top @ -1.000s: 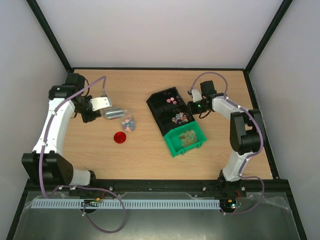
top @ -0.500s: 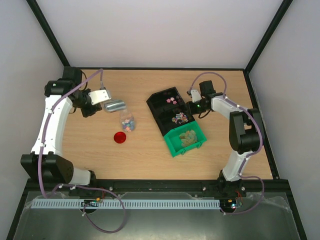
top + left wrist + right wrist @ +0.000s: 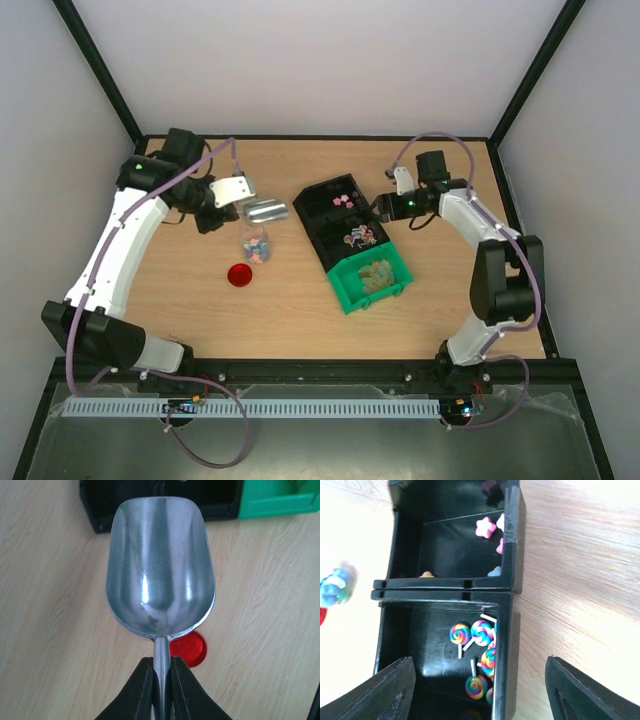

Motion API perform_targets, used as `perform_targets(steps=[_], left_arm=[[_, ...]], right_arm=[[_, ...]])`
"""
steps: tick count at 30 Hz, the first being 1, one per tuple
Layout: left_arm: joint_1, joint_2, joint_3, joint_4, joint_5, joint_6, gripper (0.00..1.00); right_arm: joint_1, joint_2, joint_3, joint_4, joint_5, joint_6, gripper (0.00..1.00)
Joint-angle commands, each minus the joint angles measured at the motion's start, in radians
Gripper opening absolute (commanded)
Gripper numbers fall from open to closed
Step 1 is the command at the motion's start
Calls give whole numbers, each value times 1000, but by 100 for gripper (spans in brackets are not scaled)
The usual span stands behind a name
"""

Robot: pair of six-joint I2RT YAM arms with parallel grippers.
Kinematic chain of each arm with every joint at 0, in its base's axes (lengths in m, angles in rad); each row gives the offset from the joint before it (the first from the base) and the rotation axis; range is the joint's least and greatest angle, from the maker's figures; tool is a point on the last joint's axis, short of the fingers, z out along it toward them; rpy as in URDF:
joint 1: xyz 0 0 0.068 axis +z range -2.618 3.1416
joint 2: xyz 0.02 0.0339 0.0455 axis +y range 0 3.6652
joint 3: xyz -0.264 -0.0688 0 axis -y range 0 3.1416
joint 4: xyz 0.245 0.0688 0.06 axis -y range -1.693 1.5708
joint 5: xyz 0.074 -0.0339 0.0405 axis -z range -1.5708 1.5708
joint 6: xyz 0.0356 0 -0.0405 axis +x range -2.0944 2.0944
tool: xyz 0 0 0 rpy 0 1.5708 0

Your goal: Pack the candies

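Your left gripper (image 3: 161, 682) is clamped tight on the thin handle of the scoop (image 3: 160, 570), and the bowl of the scoop is bare, with nothing riding in it. A second ago that scoop sat over the jar (image 3: 248, 232). Since then it has reached forward and swung right, and it now hangs just beyond the jar with its lip reaching the near corner of the black tray (image 3: 318, 200). You can take that as one load delivered and the arm heading back for the next.

Some candies (image 3: 258, 250) sit in the jar, pink and blue. The red lid (image 3: 239, 275) lies flat on the table just in front of it, untouched, so closing up is still ahead of you.

Further right, most of the sweets are still waiting: pink stars in one compartment of the black tray, swirled lollipops in the next, and pale greenish pieces in the green bin (image 3: 350, 297) at the near end of the row.

Your right gripper (image 3: 384, 207) has shifted a little as its arm lifted and swung back. It hovers at the right side of the black tray with its jaws spread wide, and it holds nothing. As I judge it, it is placed to steady the tray while you dig in
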Motion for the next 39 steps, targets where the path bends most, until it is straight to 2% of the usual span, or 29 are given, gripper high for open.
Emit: perform_targets(steps=[1,7,12,16,20,24,27,30,33,39], left_arm=[[-103,-18,-19,54,24,-158,2],[-288,33,-54,132,-31,-324,2],[-385,77,-77,162,-45,-431,2],[-468,64,-158,221,-88,-491,2],[-486,82,-194,292,-161,-543,2],[-488,191,-107,234,-190,-548,2],[-497,213,-99,192,-194,-506,2],[-529,160,-135,196,-202,-484,2],[-561,117,-142,197,-174,-503,2],[-589,91,-202,248,-165,-555,2]], right_arm=[[-9,-114,-6,-164,-56,-142,73],[-11,-188,-64,-292,33,-271,75],[-20,-227,-103,-390,128,-322,75],[-20,-275,-165,-378,210,-346,74],[-20,-262,-173,-333,199,-310,74],[-19,-186,-137,-330,118,-276,70],[-20,-173,-143,-347,97,-292,66],[-20,-193,-179,-351,114,-308,61],[-15,-200,-203,-350,86,-286,50],[17,-179,-254,-226,59,-99,24]])
